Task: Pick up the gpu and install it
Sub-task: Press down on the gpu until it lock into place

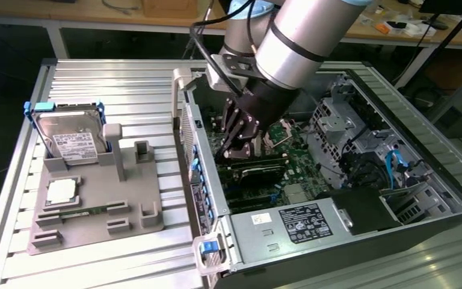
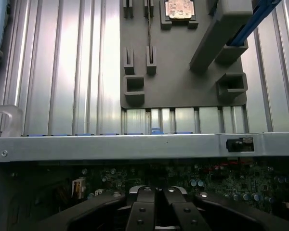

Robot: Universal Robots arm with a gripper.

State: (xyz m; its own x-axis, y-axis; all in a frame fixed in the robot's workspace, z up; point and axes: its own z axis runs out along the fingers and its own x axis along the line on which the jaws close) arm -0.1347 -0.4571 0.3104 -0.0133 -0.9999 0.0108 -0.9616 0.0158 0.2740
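Inside computer case (image 1: 423, 217), claw (image 1: 243, 141) closed, above gpu (image 1: 255, 171).

Ribbed brushed-aluminium table (image 1: 118, 84), matt grey plastic tray (image 1: 94, 211), glossy silver arm casing (image 1: 303, 36)

Ribbed metal counter (image 1: 118, 81), silvery. On it, toward the exterior view's left: a grey moulded holder tray (image 1: 135, 186) with upright slots. In its rear slot stands a silver hard drive (image 1: 69, 138) in a blue frame, tilted back. A square processor chip (image 1: 61, 191) lies flat on the tray, with a thin green memory stick (image 1: 79, 211) just in front of it.

Toward the exterior view's right: an open computer case (image 1: 423, 223), side panel off, green motherboard (image 1: 299, 159) exposed, power supply (image 1: 295, 226) at the near end.

Silver-and-black robot arm (image 1: 295, 42) reaching down into the case; black end effector (image 1: 237, 144), fingers together, just above a dark graphics card (image 1: 255, 171) on the motherboard.
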